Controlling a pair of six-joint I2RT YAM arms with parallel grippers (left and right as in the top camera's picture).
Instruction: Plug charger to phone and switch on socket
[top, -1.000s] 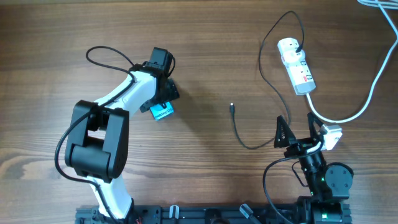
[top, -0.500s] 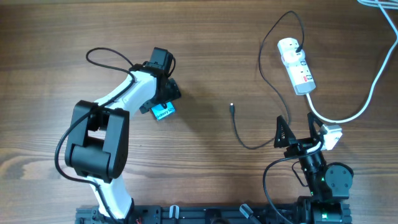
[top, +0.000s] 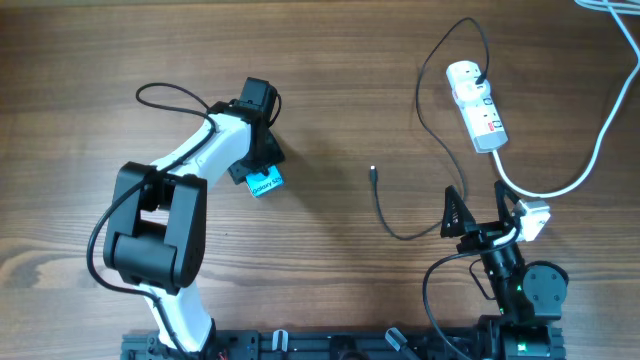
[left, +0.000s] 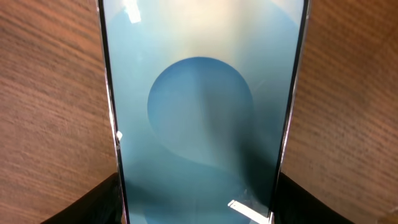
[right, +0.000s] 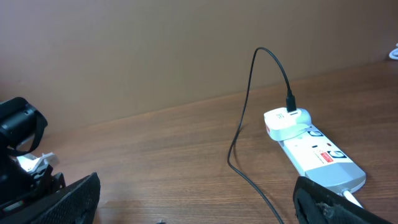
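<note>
- Overhead: the left pincer (top: 258, 170) reaches down over the phone (top: 265, 183), which lies flat on the table (top: 330, 80) left of centre. Only its blue-green lower end shows from under the arm.
- Overhead: the black cable (top: 381, 205) lies loose on the wood, well apart from the phone. Its free metal tip rests near the middle of the table. From there it curves down, loops back up and ends plugged into the upper end of the power strip (top: 477, 106).
- Overhead: the power strip lies at an angle at the upper right, and a thick white cord (top: 590, 170) leaves its lower end. The right pincer (top: 490, 215) sits low on the right with its fingers spread wide, holding nothing, below the strip and apart from it.
- Left wrist: the phone (left: 199, 106) fills the picture, with a round blue shape on its lit screen. The pincer (left: 199, 205) has a dark finger (left: 93, 202) against each long edge, so it is closed onto the phone's sides. Wood shows on either side.
- Right wrist: the pincer (right: 202, 208) is wide, its two fingers (right: 68, 199) at the bottom corners with bare table between them. Ahead to the right lies the power strip (right: 317, 152), and the cable (right: 245, 112) arches up from the table into a white adapter (right: 283, 121) plugged in at the strip's far end.
</note>
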